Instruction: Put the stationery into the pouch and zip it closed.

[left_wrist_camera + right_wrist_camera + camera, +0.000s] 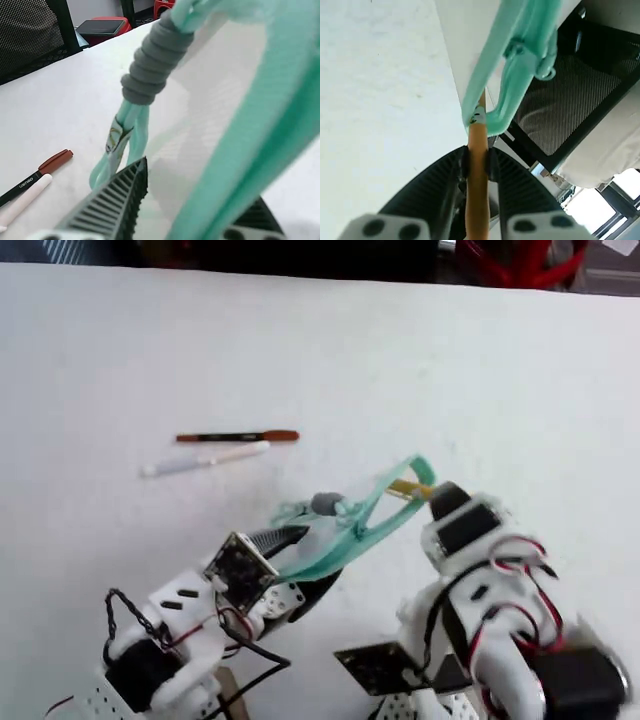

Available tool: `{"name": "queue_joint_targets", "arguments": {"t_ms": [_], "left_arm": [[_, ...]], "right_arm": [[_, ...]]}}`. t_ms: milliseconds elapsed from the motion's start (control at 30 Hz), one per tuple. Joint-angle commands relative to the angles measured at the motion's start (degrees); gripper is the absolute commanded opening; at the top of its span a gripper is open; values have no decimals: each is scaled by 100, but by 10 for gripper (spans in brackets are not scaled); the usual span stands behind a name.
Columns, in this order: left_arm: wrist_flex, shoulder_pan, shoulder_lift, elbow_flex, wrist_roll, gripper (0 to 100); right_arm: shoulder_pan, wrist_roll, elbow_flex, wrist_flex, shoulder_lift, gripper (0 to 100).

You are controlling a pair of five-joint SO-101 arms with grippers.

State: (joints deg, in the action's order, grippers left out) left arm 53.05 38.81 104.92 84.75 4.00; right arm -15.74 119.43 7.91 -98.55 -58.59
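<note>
Mid-frame, pouch (360,525) held above bench (450,370), left tool (300,560) clamped on its edge. Right tool (432,495) clamped on pencil (408,487), tip at pouch mouth. Best handling: hold mouth steady, push pencil deep before release. Brown pen (237,437), white pen (205,461) lay upper left.

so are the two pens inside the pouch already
No, the red-capped pen and the white pen lie side by side on the table, apart from the pouch.

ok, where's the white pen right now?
High view: the white pen lies on the table left of centre, right alongside the red-capped black pen on its near side, well clear of the mint mesh pouch to its right.
</note>
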Motion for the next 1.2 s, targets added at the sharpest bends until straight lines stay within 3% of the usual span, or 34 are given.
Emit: {"name": "queue_joint_targets", "arguments": {"t_ms": [0,367,600,767,967,1067,1167], "left_arm": [[-35,75,-22,-26,-62,210],[-35,-426,-22,-35,-105,195],[-62,-400,-22,-35,-70,118],[-70,-409,-22,-35,-70,116],[-62,-453,-22,-35,-88,112],[-79,-901,-13,-70,-97,108],[-79,-1851,-13,-413,-105,40]], "right_arm": [[-620,-624,-211,92,295,19],[-1815,-2831,-229,1446,1077,29],[-2070,-3640,-229,1490,1112,221],[-2079,-3710,-299,1648,1103,224],[-2053,-5090,-1538,2308,1130,215],[-2000,-5758,-1688,2668,1130,146],[-1499,-6119,-1662,2695,1130,84]]}}
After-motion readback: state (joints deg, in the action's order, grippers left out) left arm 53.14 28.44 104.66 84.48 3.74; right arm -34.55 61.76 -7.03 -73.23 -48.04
